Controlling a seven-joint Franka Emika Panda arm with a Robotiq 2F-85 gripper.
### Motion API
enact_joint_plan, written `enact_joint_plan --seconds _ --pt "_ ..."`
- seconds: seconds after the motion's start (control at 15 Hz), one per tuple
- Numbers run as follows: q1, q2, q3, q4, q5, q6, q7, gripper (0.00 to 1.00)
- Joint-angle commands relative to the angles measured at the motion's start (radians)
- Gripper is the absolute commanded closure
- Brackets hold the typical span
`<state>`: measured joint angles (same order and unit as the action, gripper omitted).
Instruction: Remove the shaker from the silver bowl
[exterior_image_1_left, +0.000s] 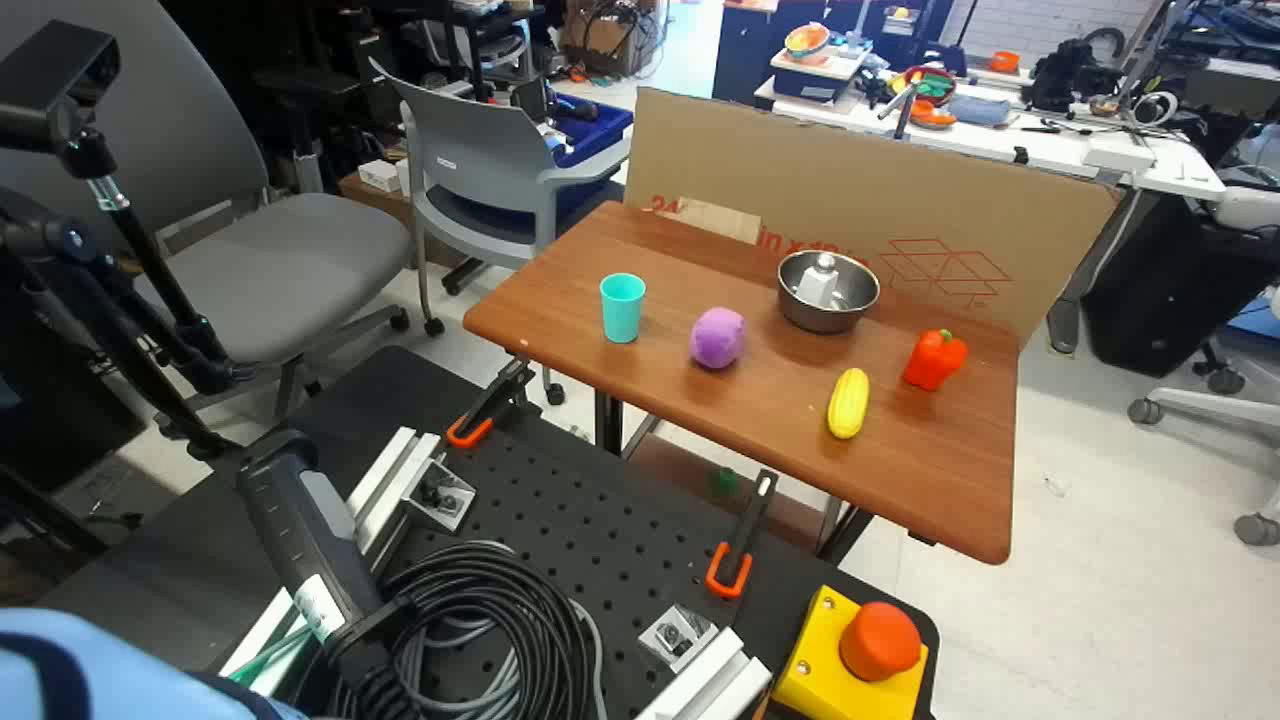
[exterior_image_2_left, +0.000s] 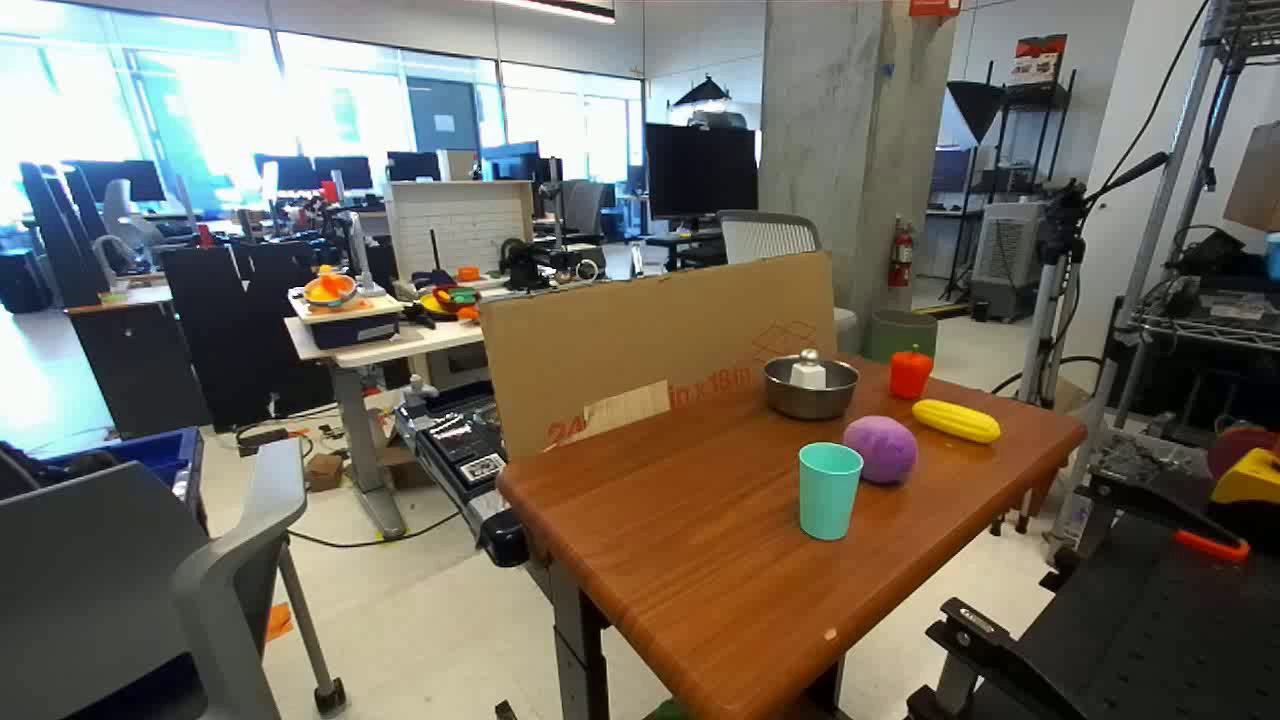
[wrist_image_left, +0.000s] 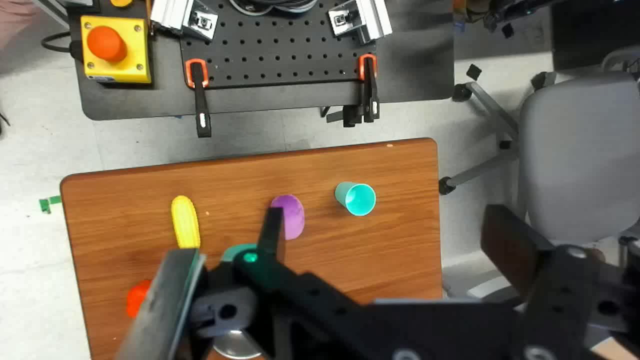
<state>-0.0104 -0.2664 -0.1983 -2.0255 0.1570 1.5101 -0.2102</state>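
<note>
The shaker (exterior_image_1_left: 818, 286) is small and whitish with a silvery rounded top. It stands inside the silver bowl (exterior_image_1_left: 822, 320), top up, in both exterior views; the shaker (exterior_image_2_left: 808, 375) and the bowl (exterior_image_2_left: 812, 403) are at the table's back edge by the cardboard. In the wrist view a bit of the bowl (wrist_image_left: 236, 345) shows at the bottom, mostly covered by the gripper, and the shaker is hidden. My gripper (wrist_image_left: 389, 220) is open with its fingers wide apart and nothing between them, high above the table. It is out of view in both exterior views.
On the wooden table (exterior_image_1_left: 560, 290) stand a teal cup (exterior_image_1_left: 622, 308), a purple ball (exterior_image_1_left: 717, 338), a yellow oblong object (exterior_image_1_left: 848, 404) and a red pepper (exterior_image_1_left: 935, 360). A cardboard panel (exterior_image_1_left: 860, 180) rises along the back edge. Clamps (wrist_image_left: 201, 100) sit on the black bench edge.
</note>
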Motion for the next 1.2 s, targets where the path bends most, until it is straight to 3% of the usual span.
enact_joint_plan --seconds 0.0,0.47,0.87,1.13 --pt "-0.027 0.002 0.023 0.002 0.005 -0.002 -0.006 0.0" --pt "-0.027 0.002 0.023 0.003 0.005 -0.002 -0.006 0.0" --pt "-0.043 0.039 0.04 -0.144 -0.032 0.242 0.001 0.0" --pt "-0.038 0.155 0.057 -0.21 -0.017 0.499 0.038 0.0"
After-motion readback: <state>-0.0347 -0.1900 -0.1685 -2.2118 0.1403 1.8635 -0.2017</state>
